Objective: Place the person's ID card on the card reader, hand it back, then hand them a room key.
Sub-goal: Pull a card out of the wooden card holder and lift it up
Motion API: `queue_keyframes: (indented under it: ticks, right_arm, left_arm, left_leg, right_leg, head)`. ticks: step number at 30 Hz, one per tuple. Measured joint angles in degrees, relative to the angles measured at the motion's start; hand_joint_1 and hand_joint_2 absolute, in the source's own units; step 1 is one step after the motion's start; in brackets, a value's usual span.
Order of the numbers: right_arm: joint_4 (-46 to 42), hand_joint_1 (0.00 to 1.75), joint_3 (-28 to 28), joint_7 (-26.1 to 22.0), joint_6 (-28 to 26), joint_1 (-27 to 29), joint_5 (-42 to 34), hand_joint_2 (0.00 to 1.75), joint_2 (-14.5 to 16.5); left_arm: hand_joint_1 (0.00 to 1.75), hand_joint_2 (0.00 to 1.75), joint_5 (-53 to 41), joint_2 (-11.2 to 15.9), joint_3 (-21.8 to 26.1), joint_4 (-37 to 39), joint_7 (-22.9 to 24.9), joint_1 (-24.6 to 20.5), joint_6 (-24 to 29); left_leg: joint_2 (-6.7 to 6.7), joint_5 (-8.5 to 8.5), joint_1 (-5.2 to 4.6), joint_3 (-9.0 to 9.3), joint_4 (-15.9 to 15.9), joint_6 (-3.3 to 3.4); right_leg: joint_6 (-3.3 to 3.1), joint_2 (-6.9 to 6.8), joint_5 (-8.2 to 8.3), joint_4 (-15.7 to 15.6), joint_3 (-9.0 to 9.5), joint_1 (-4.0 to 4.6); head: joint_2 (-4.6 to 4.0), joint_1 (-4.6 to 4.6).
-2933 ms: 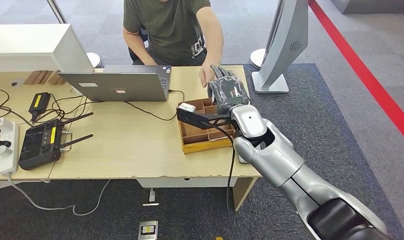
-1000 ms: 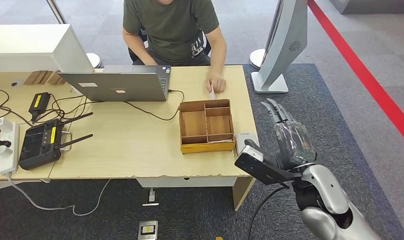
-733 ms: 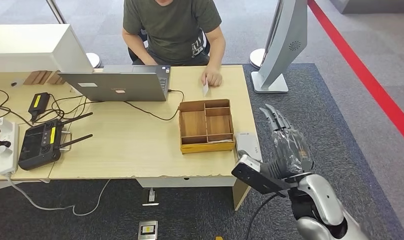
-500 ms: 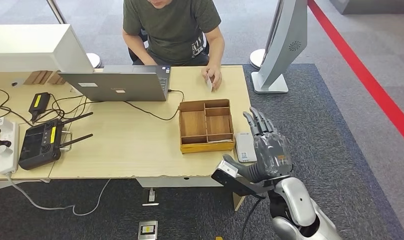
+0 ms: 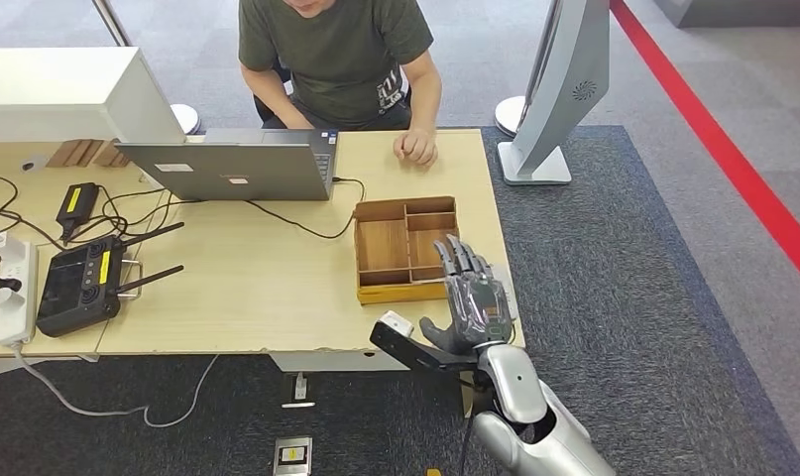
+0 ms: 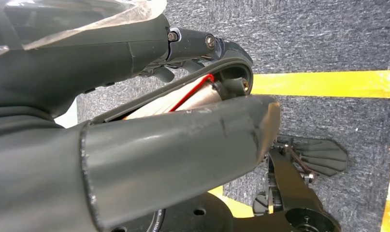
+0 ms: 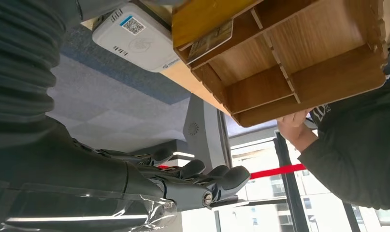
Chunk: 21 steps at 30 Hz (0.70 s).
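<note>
My right hand (image 5: 472, 297) hovers with fingers stretched out and apart, holding nothing, above the table's front right corner beside the wooden tray (image 5: 359, 253). In the head view it covers the card reader. The right wrist view shows the white card reader (image 7: 135, 36) lying bare next to the wooden tray (image 7: 299, 58), and a card (image 7: 209, 41) standing in the tray's narrow slot. The person's hand (image 5: 415, 147) rests as a fist on the table's far edge; I cannot see a card in it. My left hand (image 6: 149, 140) hangs over the floor with nothing in it.
A grey laptop (image 5: 232, 164) sits in front of the person. A black remote controller (image 5: 78, 283), a power strip (image 5: 9, 293) and cables lie at the table's left. A white stand (image 5: 564, 89) rises past the table's right end.
My right hand drew back from the person's side, swung out right of the table, then came in over the card reader. The person took a white card from my right hand and pulled their hand back.
</note>
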Motion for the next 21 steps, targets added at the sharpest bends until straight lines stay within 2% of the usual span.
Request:
queue_keyframes:
  ticks: [7,21]
  right_arm:
    - [3.02,0.0,0.45,1.32,2.02,-1.59,2.95,1.75,1.8]
    - [5.34,0.0,0.72,3.5,5.7,-4.11,5.16,1.75,2.37]
  left_arm:
    - [0.0,0.0,-0.32,-0.01,-0.01,0.0,-0.21,0.01,-0.04]
    - [0.0,0.0,0.28,-0.01,0.03,0.0,-0.73,0.05,-0.78]
  left_leg:
    - [0.0,0.0,0.0,0.01,0.0,0.0]
    - [0.0,0.01,0.0,0.0,0.0,0.01]
  right_leg:
    - [0.0,0.0,0.0,0.0,-0.01,0.0]
    - [-0.01,0.0,0.02,0.0,-0.01,0.0]
  head:
    - [0.01,0.01]
    - [0.01,0.0]
